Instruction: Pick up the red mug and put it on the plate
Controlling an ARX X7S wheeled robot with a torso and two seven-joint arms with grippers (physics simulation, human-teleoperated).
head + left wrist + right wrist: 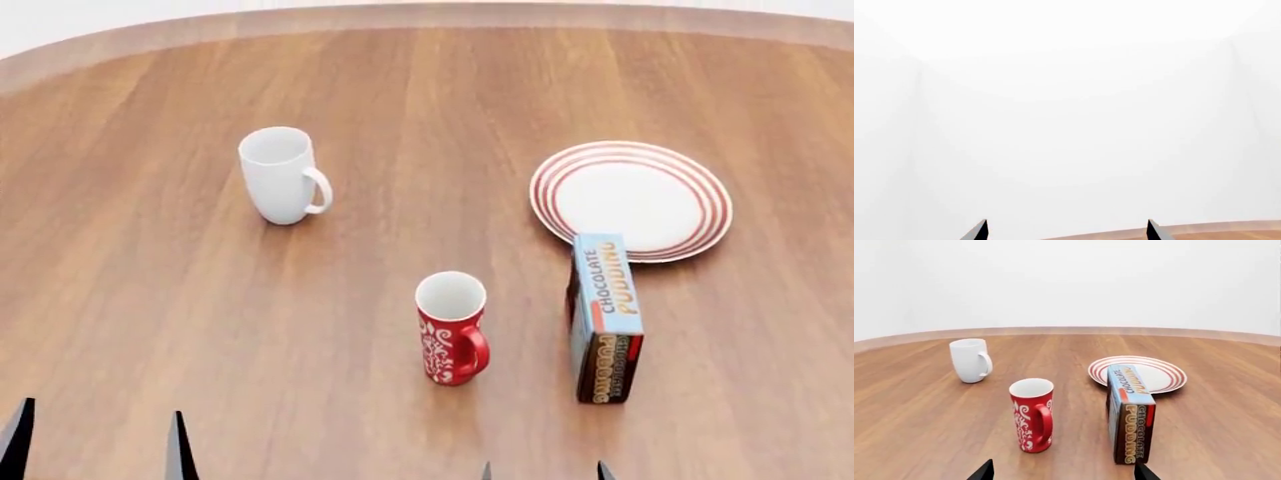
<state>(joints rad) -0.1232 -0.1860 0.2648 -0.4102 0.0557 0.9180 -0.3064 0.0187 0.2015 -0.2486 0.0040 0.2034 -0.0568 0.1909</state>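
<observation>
The red mug (450,330) with its white swirl pattern stands upright on the wooden table, handle toward the near right; it also shows in the right wrist view (1032,415). The plate (631,198) with red rings lies farther back on the right, and shows in the right wrist view (1157,374). My right gripper (1064,472) is open and empty, a short way in front of the red mug; its tips show at the head view's bottom edge (545,472). My left gripper (96,440) is open and empty at the near left, and faces a white wall (1067,231).
A plain white mug (279,175) stands at the back left. A chocolate pudding box (606,318) stands upright between the red mug and the plate, a little in front of the plate's near rim. The round wooden table (160,300) ends at a curved far edge.
</observation>
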